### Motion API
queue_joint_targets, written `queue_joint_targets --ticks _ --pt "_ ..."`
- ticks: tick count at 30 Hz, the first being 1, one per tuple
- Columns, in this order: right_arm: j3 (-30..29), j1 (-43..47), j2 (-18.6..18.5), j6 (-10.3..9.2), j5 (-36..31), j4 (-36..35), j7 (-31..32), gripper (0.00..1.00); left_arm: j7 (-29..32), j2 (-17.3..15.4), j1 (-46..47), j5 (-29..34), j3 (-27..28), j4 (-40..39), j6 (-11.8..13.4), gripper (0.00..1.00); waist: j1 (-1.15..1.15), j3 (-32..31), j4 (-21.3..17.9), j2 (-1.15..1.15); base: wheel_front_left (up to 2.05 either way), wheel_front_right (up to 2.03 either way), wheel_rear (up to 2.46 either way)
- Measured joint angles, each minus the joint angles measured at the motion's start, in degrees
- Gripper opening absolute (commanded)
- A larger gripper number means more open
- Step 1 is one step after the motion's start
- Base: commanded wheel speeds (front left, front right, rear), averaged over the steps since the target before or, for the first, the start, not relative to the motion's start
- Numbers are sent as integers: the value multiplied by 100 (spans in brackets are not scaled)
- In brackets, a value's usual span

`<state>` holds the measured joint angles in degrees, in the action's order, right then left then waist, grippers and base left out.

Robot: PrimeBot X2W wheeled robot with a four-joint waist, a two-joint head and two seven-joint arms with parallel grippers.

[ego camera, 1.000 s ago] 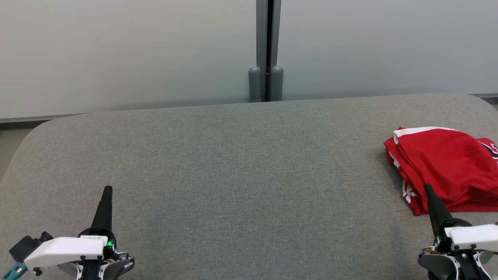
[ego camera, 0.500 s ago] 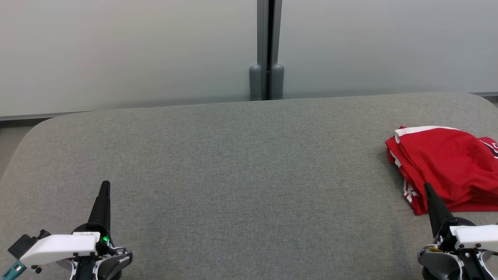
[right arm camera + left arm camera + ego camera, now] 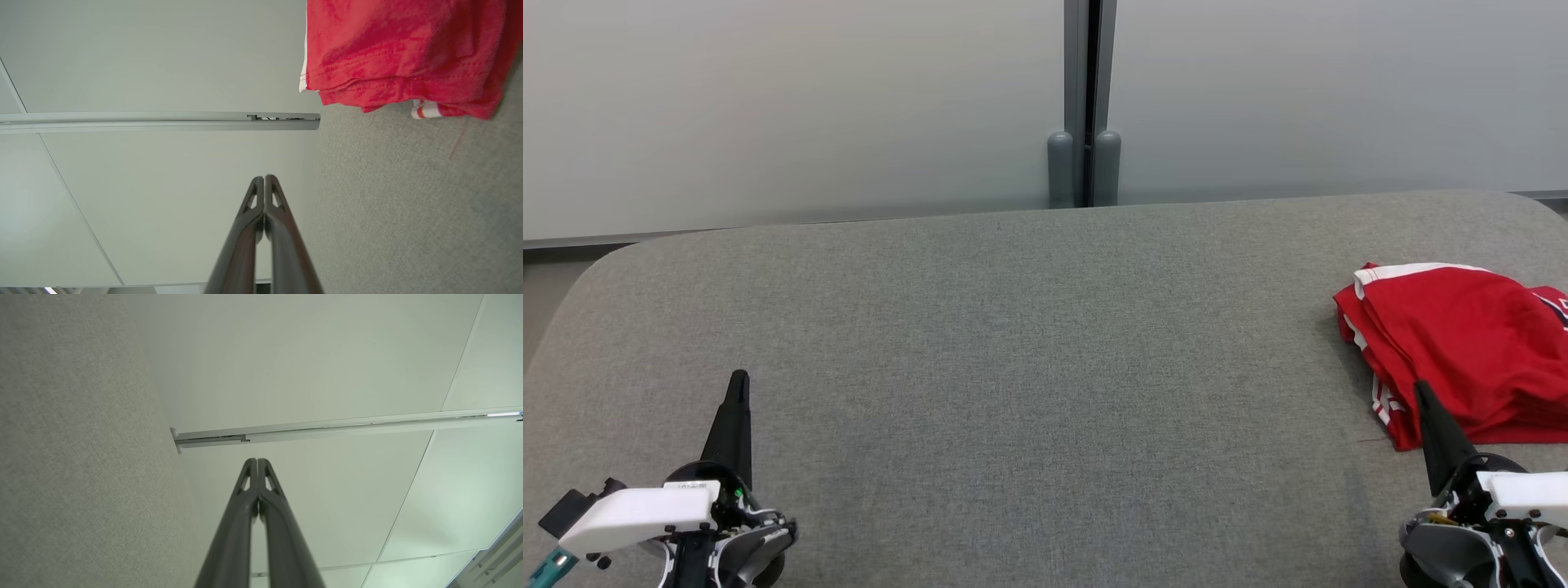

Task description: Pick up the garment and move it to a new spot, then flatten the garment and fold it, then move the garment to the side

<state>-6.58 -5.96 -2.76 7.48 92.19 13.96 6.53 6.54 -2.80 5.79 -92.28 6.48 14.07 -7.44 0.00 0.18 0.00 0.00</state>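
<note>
Folded red garment [image 3: 1454, 351] with white trim lies at table's right edge.

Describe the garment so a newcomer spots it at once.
Start at the wide grey table. At its right end, just beyond the right gripper, lies the garment, loosely folded. It is bright red with white trim, unlike the plain grey around it.

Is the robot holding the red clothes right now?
No, the red garment lies by itself on the grey table, and the right gripper near it is shut on nothing.

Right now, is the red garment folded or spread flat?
Folded: the garment lies as a compact stack, with layered edges showing along its side.
</note>
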Motion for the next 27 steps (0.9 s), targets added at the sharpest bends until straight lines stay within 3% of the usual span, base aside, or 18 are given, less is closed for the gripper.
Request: queue_joint_targets --ticks 27 --pt "-3 0 4 0 14 1 0 0 0 1 12 -9 2 0 0 0 0 0 0 0 0 0 0"
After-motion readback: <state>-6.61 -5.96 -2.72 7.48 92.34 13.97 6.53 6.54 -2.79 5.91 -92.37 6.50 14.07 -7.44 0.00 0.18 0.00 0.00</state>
